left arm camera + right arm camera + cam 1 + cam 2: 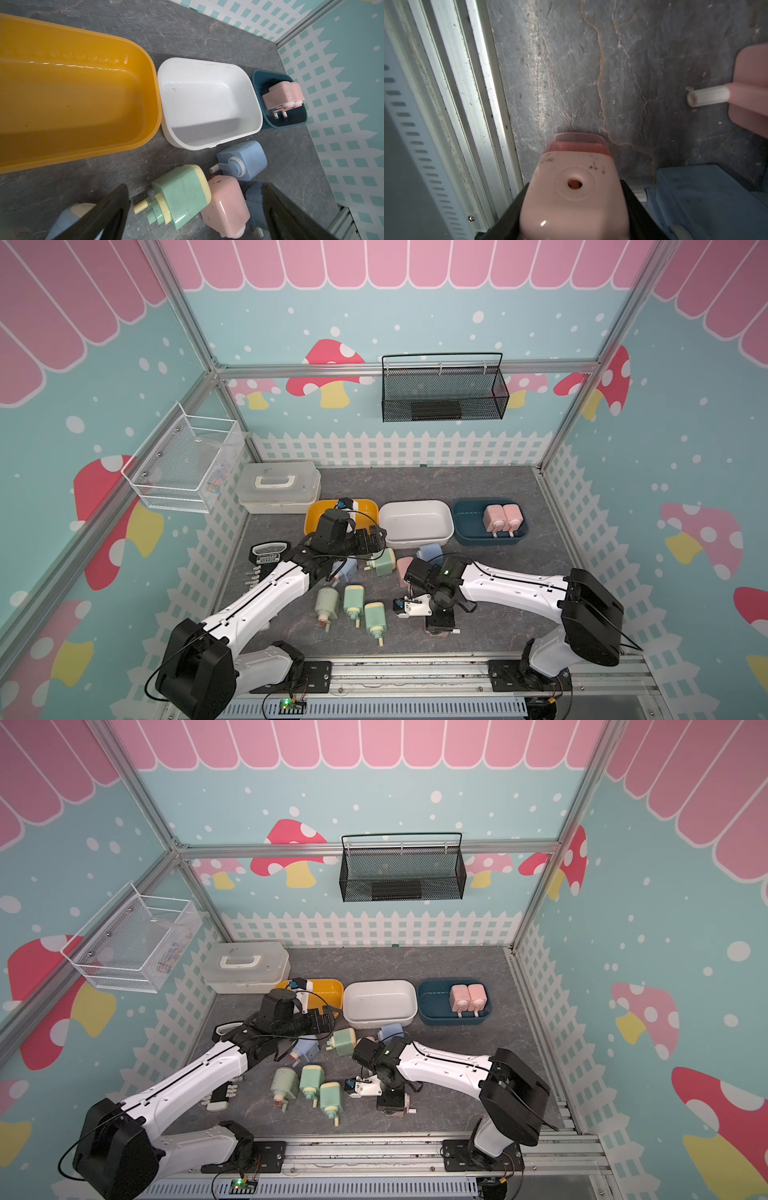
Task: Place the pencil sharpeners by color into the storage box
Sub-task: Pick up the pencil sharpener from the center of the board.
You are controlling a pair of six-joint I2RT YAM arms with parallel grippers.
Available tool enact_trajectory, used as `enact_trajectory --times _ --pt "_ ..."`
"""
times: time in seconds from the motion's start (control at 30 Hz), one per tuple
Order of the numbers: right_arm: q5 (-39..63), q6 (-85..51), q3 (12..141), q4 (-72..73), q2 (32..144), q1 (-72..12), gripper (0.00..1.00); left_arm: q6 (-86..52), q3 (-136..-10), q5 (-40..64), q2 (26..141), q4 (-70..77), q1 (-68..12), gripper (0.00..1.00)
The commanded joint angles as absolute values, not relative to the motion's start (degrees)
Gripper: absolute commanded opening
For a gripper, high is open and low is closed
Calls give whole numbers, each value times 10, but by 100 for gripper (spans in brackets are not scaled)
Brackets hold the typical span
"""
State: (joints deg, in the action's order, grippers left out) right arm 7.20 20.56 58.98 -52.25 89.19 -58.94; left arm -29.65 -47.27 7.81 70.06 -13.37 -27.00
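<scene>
**Item:** pink sharpener (571, 212).
**Location:** tabletop, close to the front edge, right of centre; hidden under the wrist in both top views.
**Axis:** appears to run roughly along the front edge, pencil-hole face upward.
**Grip:** right arm (511, 585), jaws clasped on its two flanks.
**Destination, judged:** dark blue bin (465, 526) toward the far right corner, holding two pink sharpeners (493, 516); it lies on the right arm's own side.
**Left arm** (266, 593): jaws spread wide, empty, over a green sharpener (182, 191) beside the yellow bin (153, 79).

Soft even light; right wrist view partly shadowed, pink sharpener (575, 197) clear.
</scene>
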Motion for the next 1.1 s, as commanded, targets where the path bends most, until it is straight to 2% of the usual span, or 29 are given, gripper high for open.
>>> enact_trajectory --times 0.0,0.07,0.13,0.5,0.8,1.07 --pt "98 210 590 -526 866 -586 26 -300 -474 87 707 -123 -265 99" --pt "108 212 596 -528 858 -586 19 -298 -474 88 708 -121 -265 99" --pt "110 212 601 -531 853 -584 0 -298 -474 88 709 -120 -265 99" --pt "100 212 617 -535 783 -570 0 -301 -483 99 717 -119 -265 99" --pt "183 187 622 -476 707 -493 0 -307 -489 109 724 -116 -265 99" --pt "166 126 566 -333 621 -412 0 -311 -496 119 735 -115 -265 99"
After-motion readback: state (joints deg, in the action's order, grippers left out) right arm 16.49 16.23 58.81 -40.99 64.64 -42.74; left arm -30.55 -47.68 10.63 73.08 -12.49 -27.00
